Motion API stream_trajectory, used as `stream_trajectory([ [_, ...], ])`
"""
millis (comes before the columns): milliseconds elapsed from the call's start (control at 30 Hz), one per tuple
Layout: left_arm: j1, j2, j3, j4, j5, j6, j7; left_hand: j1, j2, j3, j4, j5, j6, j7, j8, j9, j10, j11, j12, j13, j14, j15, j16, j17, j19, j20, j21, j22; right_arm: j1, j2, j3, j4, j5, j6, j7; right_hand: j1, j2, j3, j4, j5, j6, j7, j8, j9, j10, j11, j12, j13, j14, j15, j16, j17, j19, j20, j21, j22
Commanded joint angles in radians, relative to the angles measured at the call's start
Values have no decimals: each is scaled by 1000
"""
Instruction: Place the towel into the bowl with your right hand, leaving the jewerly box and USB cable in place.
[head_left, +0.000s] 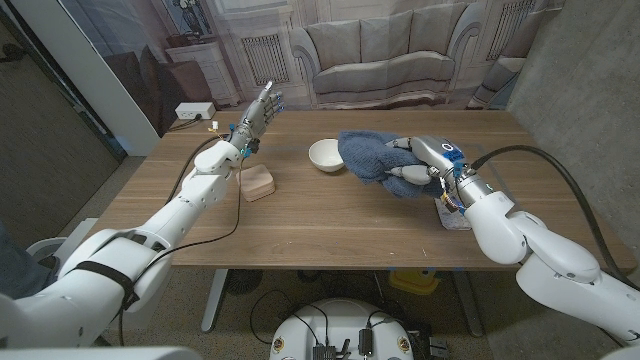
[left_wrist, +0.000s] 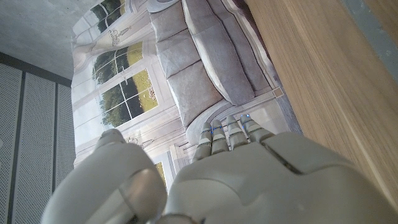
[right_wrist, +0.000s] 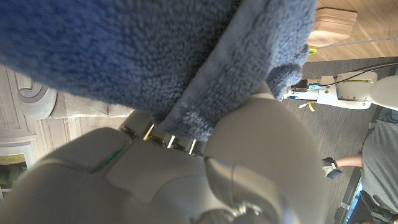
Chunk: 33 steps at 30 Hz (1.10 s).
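right hand (head_left: 425, 160) grips blue towel (head_left: 372, 155), fingers closed on cloth; towel held just beside white bowl (head_left: 326, 155), bunched edge at bowl rim. jewelry box (head_left: 259, 184) on bench (head_left: 330, 225), on bowl's far side from towel. left hand (head_left: 258, 115) raised beyond box, fingers spread, holding nothing.

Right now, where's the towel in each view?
Head view: blue towel right of centre, held by the right hand, beside the bowl.
Left wrist view: not in it.
Right wrist view: towel draped over the fingers.
Shared landmark: jewelry box, also.
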Motion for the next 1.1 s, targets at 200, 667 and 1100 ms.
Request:
stream_trajectory([
  [200, 11, 7, -6, -23, -5, -4, 2, 4, 4, -8, 1, -3, 11, -2, 1, 3, 4, 1, -3, 1, 3, 3, 8, 2, -1, 5, 7, 5, 56, 3, -11, 19, 2, 34, 28, 125, 121, 4, 0, 1, 6, -1, -6, 5, 4, -2, -7, 2, -4, -110, -6, 2, -9, -107, 5, 4],
  [667, 36, 23, -6, -76, -3, 15, 25, 5, 5, -10, 1, -3, 15, -4, 2, 3, 7, -5, -2, 0, 4, 1, 9, 2, -1, 4, 8, 5, 120, 12, -29, 77, 41, 70, 56, 127, 124, 3, 2, -1, 8, 0, -9, 5, 4, -2, -11, 2, -3, -110, -6, 3, -11, -106, 7, 5],
  [1100, 63, 43, -12, -122, -2, 30, 51, 6, 6, -12, 0, -3, 18, -4, 2, 3, 9, -5, -2, 0, 5, 2, 9, 2, -2, 5, 7, 5, 192, 22, -75, 137, 54, 102, 64, 125, 124, 0, 5, -2, 8, -1, -11, 6, 4, -1, -14, 3, -4, -109, -7, 3, -13, -105, 9, 5],
])
